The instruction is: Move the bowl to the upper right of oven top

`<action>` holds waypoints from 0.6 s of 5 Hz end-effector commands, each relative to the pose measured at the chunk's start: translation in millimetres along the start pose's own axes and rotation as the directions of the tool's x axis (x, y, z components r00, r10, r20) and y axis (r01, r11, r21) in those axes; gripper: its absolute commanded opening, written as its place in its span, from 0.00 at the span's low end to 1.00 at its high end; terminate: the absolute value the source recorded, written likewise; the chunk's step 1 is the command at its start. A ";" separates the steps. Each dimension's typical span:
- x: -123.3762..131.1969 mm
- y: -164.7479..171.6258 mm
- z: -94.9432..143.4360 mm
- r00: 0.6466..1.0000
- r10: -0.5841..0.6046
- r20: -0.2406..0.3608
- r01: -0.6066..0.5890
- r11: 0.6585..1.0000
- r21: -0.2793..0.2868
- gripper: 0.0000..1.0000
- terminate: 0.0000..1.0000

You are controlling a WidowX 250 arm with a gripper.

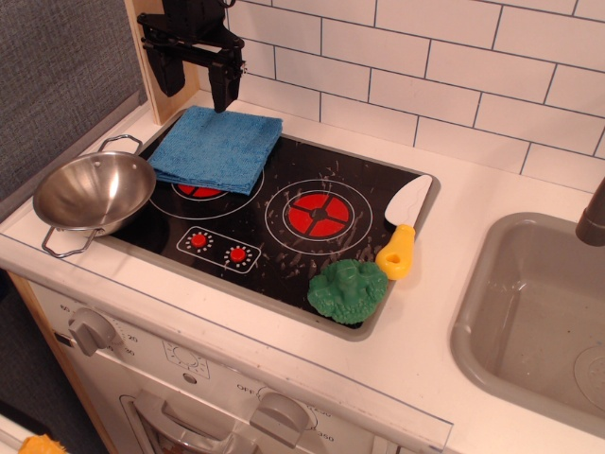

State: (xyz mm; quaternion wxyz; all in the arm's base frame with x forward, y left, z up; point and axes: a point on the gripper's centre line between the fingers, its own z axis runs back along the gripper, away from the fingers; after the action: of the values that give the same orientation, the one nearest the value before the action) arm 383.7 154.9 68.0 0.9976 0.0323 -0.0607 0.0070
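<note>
White tiled wall (444, 66) with dark grout fills twelve to three o'clock, a grey fabric panel (57, 85) and wooden post (151, 95) stand at ten, the white desk (473, 218) holds a grey sink (539, 312) at four, and knobs (92, 331) line the oven front at seven.

Bright, even light, sharp focus; glare streaks the oven top (284, 248) and bowl (93, 193), shadows soft.

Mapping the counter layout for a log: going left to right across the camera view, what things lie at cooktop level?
Shiny steel bowl → blue folded cloth → green toy broccoli → yellow-handled white toy knife → grey sink.
</note>
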 end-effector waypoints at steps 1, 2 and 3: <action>0.0 0.0 0.0 1.000 0.000 0.000 0.000 1.000 0.000 1.00 0.00; -2.7 -18.0 3.8 0.999 -0.044 0.005 0.044 0.999 -0.012 1.00 0.00; -16.5 -39.2 13.5 0.993 -0.117 0.008 0.117 0.992 -0.052 1.00 0.00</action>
State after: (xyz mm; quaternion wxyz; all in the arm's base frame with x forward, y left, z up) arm 360.4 109.4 50.6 0.9982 -0.0071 -0.0266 -0.0535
